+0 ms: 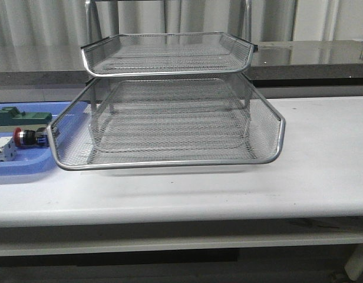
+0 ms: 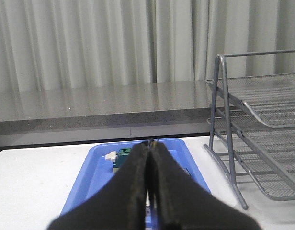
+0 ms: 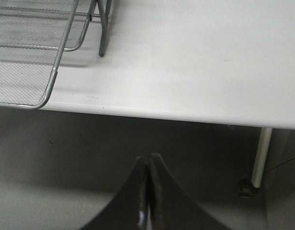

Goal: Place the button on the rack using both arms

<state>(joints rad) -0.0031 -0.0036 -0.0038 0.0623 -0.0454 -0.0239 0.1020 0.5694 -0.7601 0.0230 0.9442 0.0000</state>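
The button [image 1: 27,136], red cap and black-silver body, lies in the blue tray [image 1: 28,167] at the table's far left. The silver mesh rack [image 1: 170,127] stands mid-table with its lower tray pulled forward; it also shows in the left wrist view [image 2: 262,143] and the right wrist view [image 3: 28,52]. Neither arm shows in the front view. My left gripper [image 2: 150,143] is shut and empty, above the near end of the blue tray [image 2: 97,172]; its fingers hide the button. My right gripper [image 3: 148,158] is shut and empty, off the table's front edge, above table height.
A green block [image 1: 19,115] and a white cube-like part [image 1: 3,148] lie in the blue tray beside the button; the green block also shows in the left wrist view [image 2: 122,157]. A grey counter [image 1: 311,59] runs behind the table. A white table leg [image 3: 260,153] stands right of the right gripper.
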